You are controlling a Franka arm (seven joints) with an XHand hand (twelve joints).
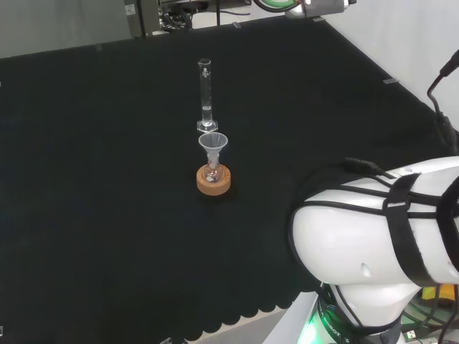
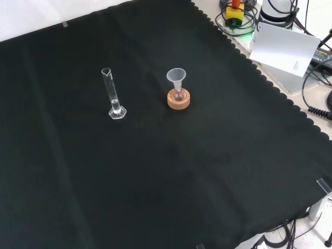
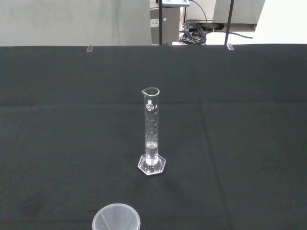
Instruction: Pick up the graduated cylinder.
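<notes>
Whether the robot hand is spread, pressed together or pinching anything cannot be told. In the head view the arm's big white link (image 1: pixel 380 244) with black straps fills the lower right of the frame, well apart from the glassware.

The graduated cylinder (image 1: pixel 206 97) stands upright on the table (image 1: pixel 86 179), untouched, in the upper middle of the head view. It is a slim clear tube with a pour lip at its rim, fine printed marks down its side and a flat hexagonal foot; a little clear liquid seems to sit at its bottom. In the front view the cylinder (image 2: pixel 113 94) stands left of centre in the upper half; in the wrist view (image 3: pixel 151 132) it stands in mid-frame.

Near it, a small flask (image 1: pixel 212 172) sits in a cork ring (image 1: pixel 214 180) with a clear funnel (image 1: pixel 213 146) in its neck. The flask itself is hard to make out. In the wrist view the funnel's rim (image 3: pixel 116 218) is cut off at the lower edge.
</notes>
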